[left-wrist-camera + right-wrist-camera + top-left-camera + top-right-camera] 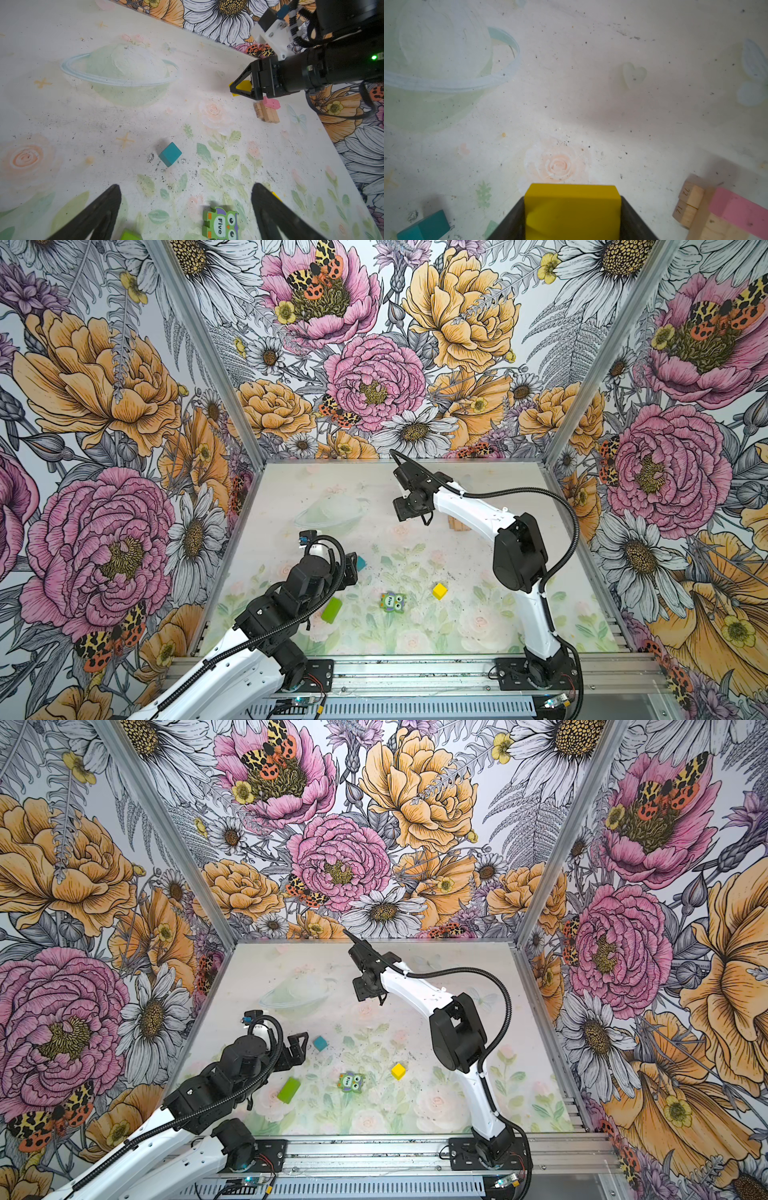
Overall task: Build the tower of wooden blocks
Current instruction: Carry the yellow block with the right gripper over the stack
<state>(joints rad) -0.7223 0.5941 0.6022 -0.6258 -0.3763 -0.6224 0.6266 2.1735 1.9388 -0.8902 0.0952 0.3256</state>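
In a top view the left gripper (301,1049), fingers spread wide, hangs near the teal block (320,1043) at nine o'clock on the worktop (478,1094), while the right gripper (572,218) pinches a yellow block (572,197) in its fingers near the tower (456,525) at two o'clock.

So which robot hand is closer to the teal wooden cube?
Left. The open left gripper is just beside the teal wooden cube; the right gripper, holding a yellow wooden block, hangs farther back.
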